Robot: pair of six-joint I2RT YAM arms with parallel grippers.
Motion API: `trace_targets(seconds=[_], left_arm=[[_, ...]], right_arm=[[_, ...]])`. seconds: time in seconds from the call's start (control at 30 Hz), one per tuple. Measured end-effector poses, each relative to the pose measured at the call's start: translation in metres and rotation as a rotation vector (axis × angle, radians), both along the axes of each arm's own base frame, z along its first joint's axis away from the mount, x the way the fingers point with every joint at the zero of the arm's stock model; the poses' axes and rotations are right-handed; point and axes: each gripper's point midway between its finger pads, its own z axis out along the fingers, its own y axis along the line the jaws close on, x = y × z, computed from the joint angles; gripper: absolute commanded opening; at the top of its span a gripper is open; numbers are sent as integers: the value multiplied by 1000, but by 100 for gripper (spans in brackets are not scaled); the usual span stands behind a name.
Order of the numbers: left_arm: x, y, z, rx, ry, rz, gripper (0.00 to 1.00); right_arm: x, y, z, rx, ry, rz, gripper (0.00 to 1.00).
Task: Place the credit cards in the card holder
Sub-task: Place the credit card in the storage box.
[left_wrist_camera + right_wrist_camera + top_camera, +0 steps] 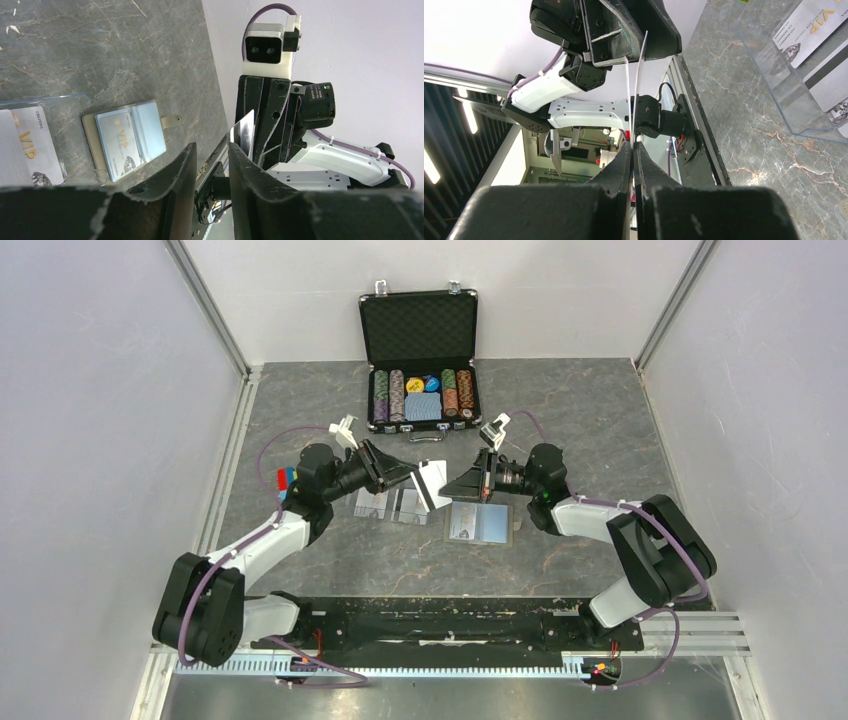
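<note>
Marble tabletop, card holder open: right gripper pinches credit card, left gripper gapes.

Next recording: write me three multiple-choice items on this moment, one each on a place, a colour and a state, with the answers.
1. Where is the taupe folding card holder? A on a shelf B spread open on the grey stone-look table C in a drawer
2. Its lining is: A red B yellow C light blue
3. The right gripper is: A shut on a whitish-grey credit card B wide open C out of view
Answers: B, it lies flat on the table; C, the left wrist view shows pale blue pockets; A, it pinches the card's edge.
</note>
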Motion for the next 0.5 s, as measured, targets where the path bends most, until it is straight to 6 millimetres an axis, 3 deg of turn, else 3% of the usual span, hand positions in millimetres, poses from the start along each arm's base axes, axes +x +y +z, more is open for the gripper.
trace_targets(seconds=[0.5], left_arm=[[-15,-1,-5,-60,-7,-39,42]], right_arm=[[-4,3,-5,40,38,51,0]])
